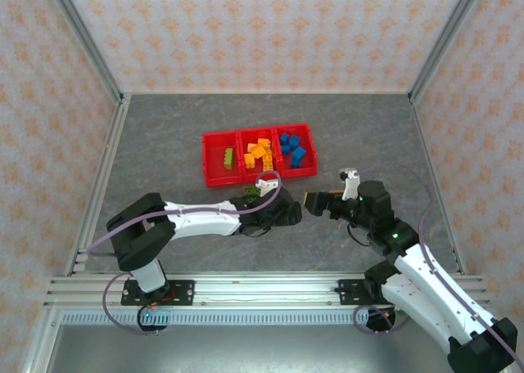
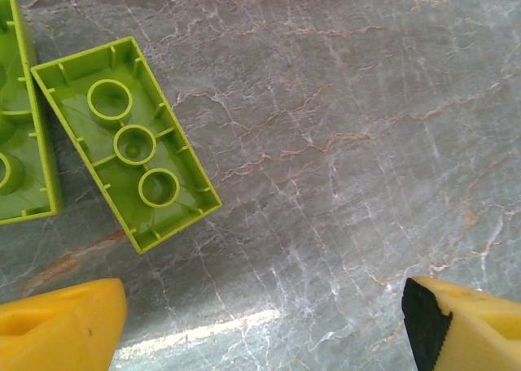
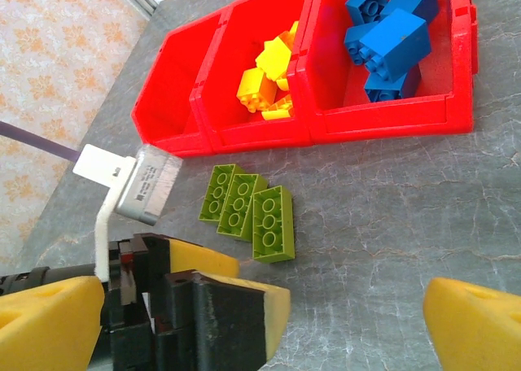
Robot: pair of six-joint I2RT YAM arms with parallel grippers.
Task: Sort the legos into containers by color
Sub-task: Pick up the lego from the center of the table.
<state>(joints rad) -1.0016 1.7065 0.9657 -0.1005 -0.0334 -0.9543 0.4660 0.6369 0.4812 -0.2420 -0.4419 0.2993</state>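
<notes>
Hollow side up on grey marbled bench, at 6 o'clock from red plastic three-bin tray: three olive-green plastic bricks. At their 4 o'clock, left claw gaping, empty. Right claw likewise wide open.

Probably a lab: aluminium frame, patterned walls.

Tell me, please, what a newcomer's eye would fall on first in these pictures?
The bright red tray at mid-table stands out, with a green brick in its left bin, orange bricks in the middle and blue bricks on the right. Just in front of it, three green bricks lie side by side on the grey table, with the open left gripper beside them.
</notes>
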